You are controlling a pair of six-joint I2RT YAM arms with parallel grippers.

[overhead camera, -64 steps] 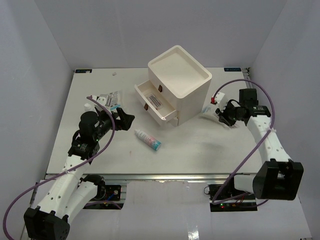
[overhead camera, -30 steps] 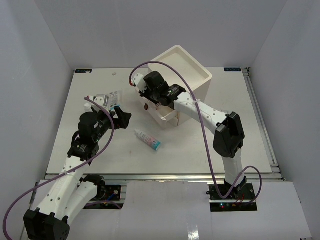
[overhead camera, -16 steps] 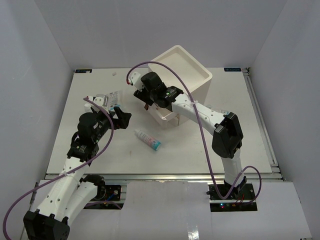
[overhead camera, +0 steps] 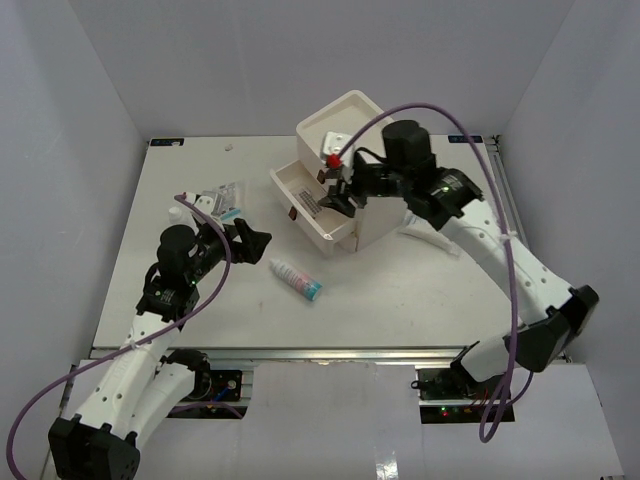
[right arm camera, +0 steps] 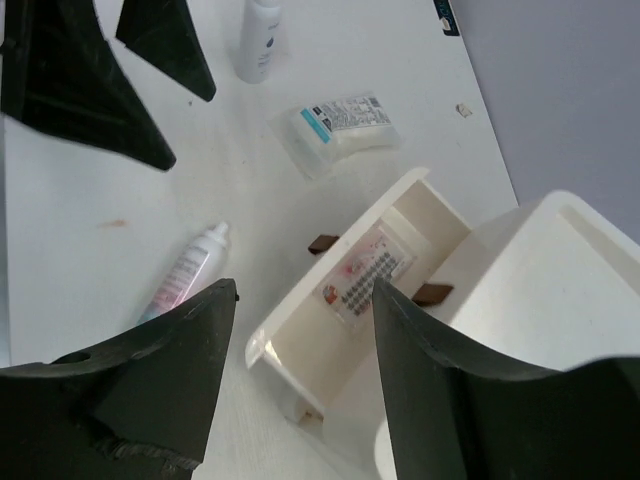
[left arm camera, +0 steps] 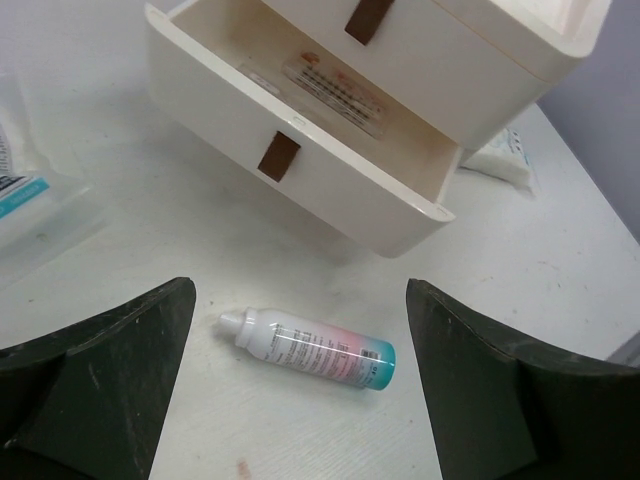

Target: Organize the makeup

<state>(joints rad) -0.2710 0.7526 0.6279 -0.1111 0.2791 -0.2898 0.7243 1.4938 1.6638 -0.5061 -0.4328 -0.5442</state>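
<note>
A white tube with a teal end [overhead camera: 296, 278] lies flat on the table in front of the drawer box; in the left wrist view the tube [left arm camera: 310, 350] lies below my open left gripper [left arm camera: 300, 292], untouched. The left gripper [overhead camera: 252, 238] hovers left of the tube. The box's lower drawer [overhead camera: 290, 190] is pulled out with one pink-print sachet [right arm camera: 365, 278] flat inside. My right gripper [right arm camera: 305, 290] hangs open and empty over that drawer, and the same gripper [overhead camera: 336, 193] sits at the box's front. More sachets [overhead camera: 222, 196] lie at the left, and another sachet [left arm camera: 500, 155] lies beside the box's right.
The cream drawer box [overhead camera: 375, 150] stands at the back middle, its top a shallow tray. A small white bottle [right arm camera: 262, 40] stands near the sachet pack [right arm camera: 345, 122] at the left. The lower drawer's dark knob [left arm camera: 278, 157] faces my left gripper.
The right arm has pulled back from the left end of the drawer towards the right and now hangs over the box's front. The left arm and the tube have hardly moved.
</note>
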